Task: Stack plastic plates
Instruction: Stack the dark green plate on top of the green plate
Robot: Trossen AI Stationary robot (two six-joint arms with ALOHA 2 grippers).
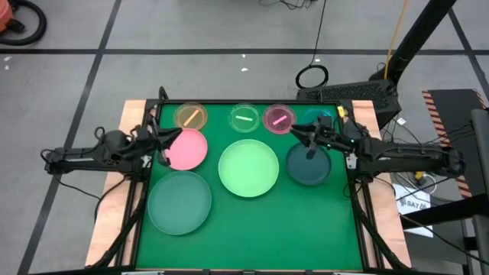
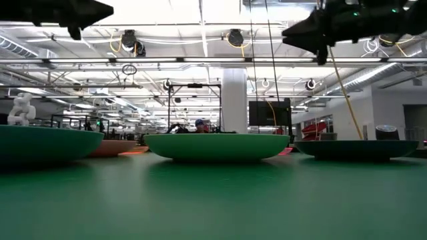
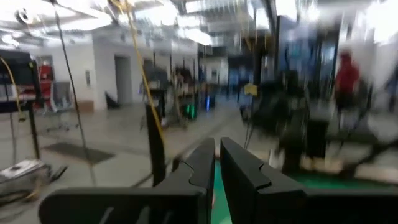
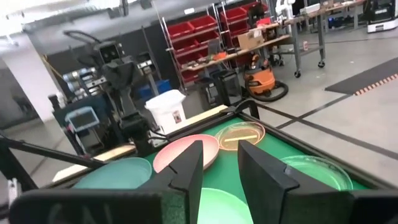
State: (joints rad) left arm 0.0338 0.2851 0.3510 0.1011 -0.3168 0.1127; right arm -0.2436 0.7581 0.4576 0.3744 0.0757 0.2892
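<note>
**Plates spread out, both grippers aloft**

Along the table's [image 1: 252,229] far edge sit small amber [image 1: 190,116], green [image 1: 244,118], pink [image 1: 278,118] and blue [image 1: 318,118] plates. Nearer lie the large pink [image 1: 188,149], light green [image 1: 248,168], dark teal [image 1: 308,166] and teal-green [image 1: 179,201] plates.

The low view shows both arms raised clear of the plates. The left gripper [image 3: 217,163], fingers nearly together, holds nothing; the right gripper [image 4: 219,163], fingers slightly apart, holds nothing.

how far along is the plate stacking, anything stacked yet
Nothing looks stacked yet. In the high view the four large plates lie singly: pink plate, teal-green plate, light green plate, dark teal plate. Four small plates sit along the far edge. The left gripper is over the pink plate's edge and the right gripper over the teal one, both empty. All stacking remains.
</note>
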